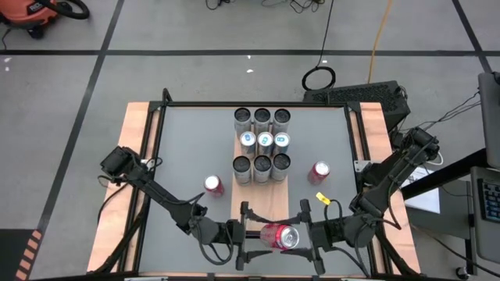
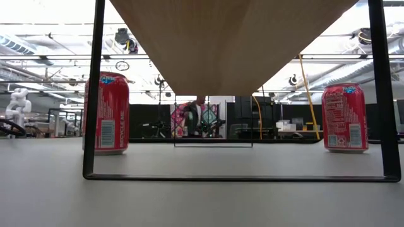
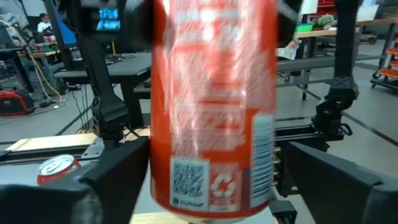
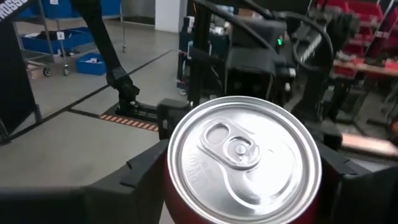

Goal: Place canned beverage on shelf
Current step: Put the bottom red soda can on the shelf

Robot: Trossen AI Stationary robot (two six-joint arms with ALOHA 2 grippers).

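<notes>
Red can (image 1: 280, 236) is in the air on its side over the near end of the shelf (image 1: 266, 201), approx 6 o'clock of the table, lid facing 3 o'clock, long axis running 9–3. Left gripper (image 1: 247, 232) at can's base end, fingers spread, jaws flank it w/o clear squeeze. Right gripper (image 1: 314, 236) at lid end; right wrist view shows fingers either side of lid (image 4: 244, 160), can't tell if gripping. Both equally near.

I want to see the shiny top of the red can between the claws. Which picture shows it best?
The right wrist view: the red can's silver lid and pull tab fill it. The high view shows the can small, sideways between both claws. The left wrist view shows only its blurred side. The low view misses it.
</notes>
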